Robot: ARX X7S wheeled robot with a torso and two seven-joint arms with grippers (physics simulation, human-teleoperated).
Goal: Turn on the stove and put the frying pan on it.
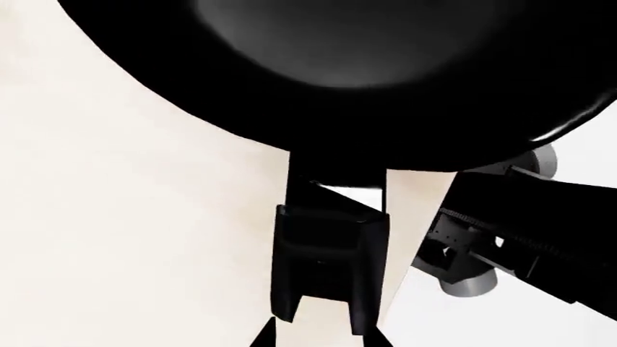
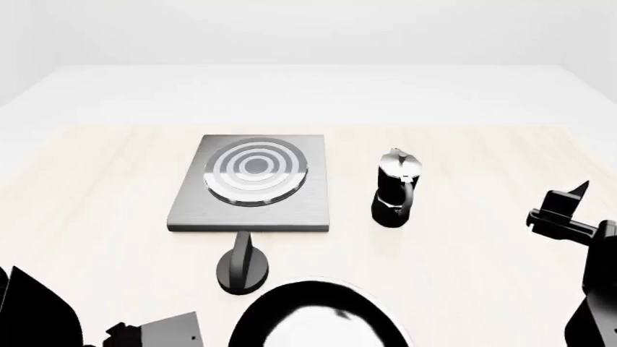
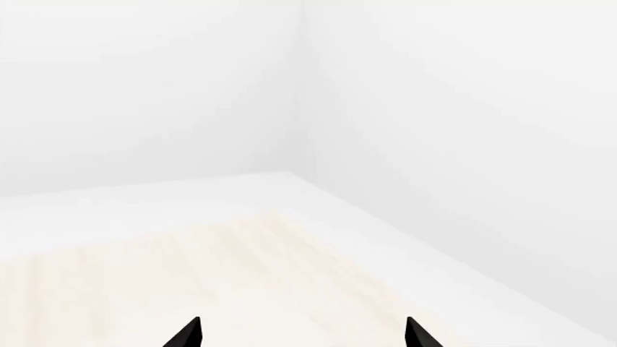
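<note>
The stove (image 2: 253, 210) is a flat grey square plate with a ringed burner (image 2: 256, 170), in the middle of the table. Its black round knob (image 2: 241, 269) stands just in front of it. The black frying pan (image 2: 313, 318) is at the head view's bottom edge, in front of the knob. In the left wrist view the pan (image 1: 366, 79) fills the top and its handle (image 1: 333, 246) runs back between the tips of my left gripper (image 1: 316, 340), which is shut on the handle's end. My right gripper (image 3: 300, 338) is open and empty, out at the right (image 2: 564, 210).
A black-and-silver moka pot (image 2: 397, 189) stands right of the stove. My left arm (image 2: 154, 332) is at the bottom left, beside the pan. Part of the robot's dark frame (image 1: 521, 238) shows beyond the table's front edge.
</note>
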